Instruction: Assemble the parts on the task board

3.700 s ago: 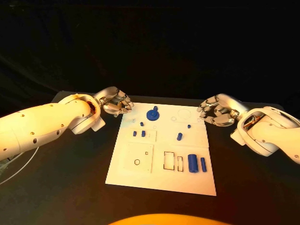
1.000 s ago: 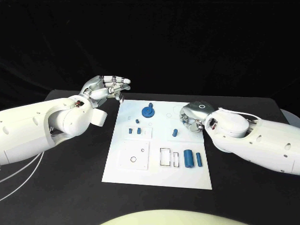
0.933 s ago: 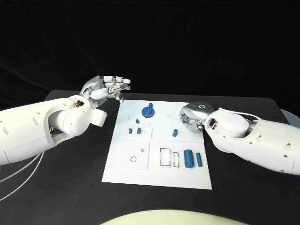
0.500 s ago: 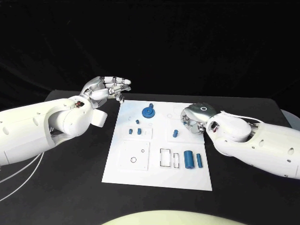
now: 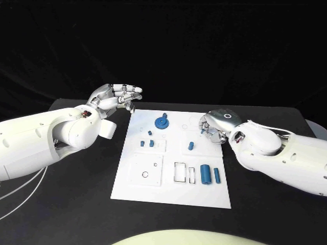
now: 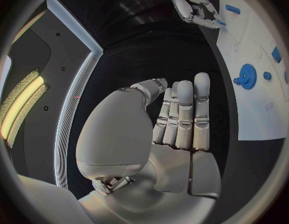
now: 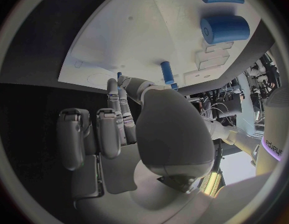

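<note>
Beside the task board (image 5: 138,186) edge, left hand (image 5: 118,97) hovers, fingers released; right hand (image 5: 216,125) hovers over the board, holding a small blue peg.

black table (image 5: 75,194), matte and dark all over, white task board (image 5: 155,178) lying flat right in the middle of it, a couple of thin white cables (image 5: 16,196) trailing across the table well off to the board's left
</note>
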